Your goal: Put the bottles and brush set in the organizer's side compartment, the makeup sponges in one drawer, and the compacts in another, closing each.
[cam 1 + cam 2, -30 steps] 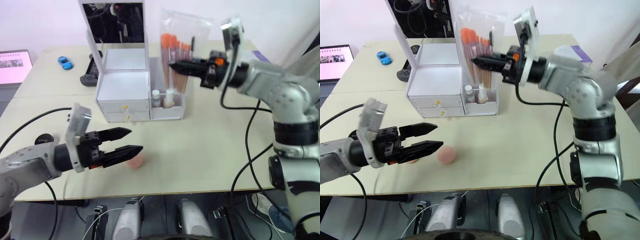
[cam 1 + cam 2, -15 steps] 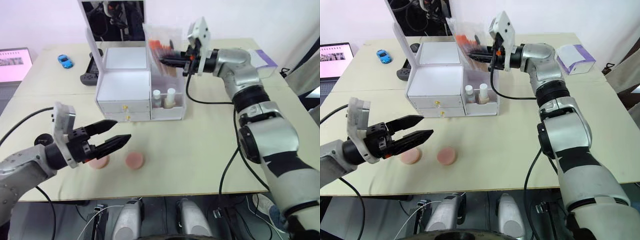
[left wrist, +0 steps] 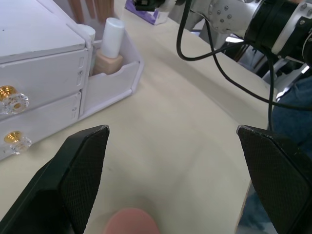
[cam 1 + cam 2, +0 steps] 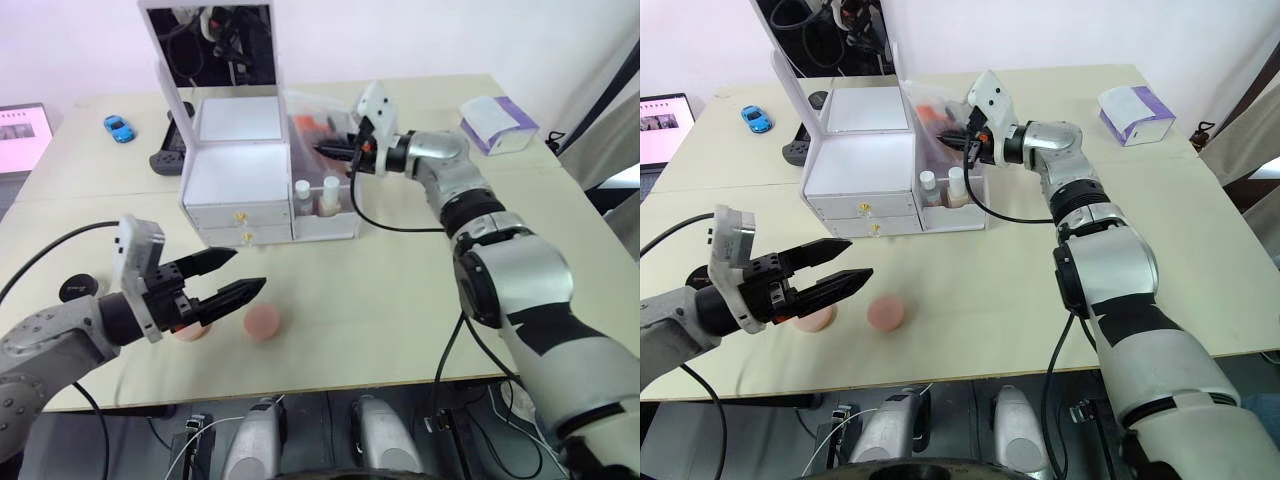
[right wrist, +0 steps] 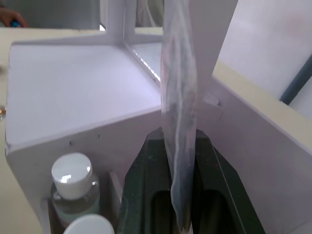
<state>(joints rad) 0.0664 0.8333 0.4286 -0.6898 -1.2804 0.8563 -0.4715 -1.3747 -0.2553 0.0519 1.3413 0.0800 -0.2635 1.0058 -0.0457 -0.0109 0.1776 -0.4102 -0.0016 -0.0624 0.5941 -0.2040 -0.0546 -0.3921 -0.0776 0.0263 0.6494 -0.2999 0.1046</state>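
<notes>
The white organizer (image 4: 240, 170) stands with its mirror lid up and both drawers (image 3: 29, 105) closed. Two bottles (image 4: 316, 192) stand in its side compartment (image 4: 958, 205). My right gripper (image 4: 320, 150) is shut on the clear bag of the brush set (image 5: 179, 97), whose orange brushes (image 4: 308, 122) lean over the back of that compartment. Two pink makeup sponges (image 4: 262, 323) (image 4: 815, 318) lie on the table in front. My left gripper (image 4: 250, 270) hangs open well above them with nothing in it. I see no compacts for certain.
A black round object (image 4: 75, 290) lies near the table's left edge. To the left of the organizer are a blue toy car (image 4: 117, 126) and a black game controller (image 4: 165, 155). A purple and white box (image 4: 497, 123) sits at the back right, a screen (image 4: 20, 135) at far left.
My right gripper has swung the brush set from upright and high down and back over the side compartment. My left gripper has drawn back to the left, uncovering the second sponge. The camera also shifted.
</notes>
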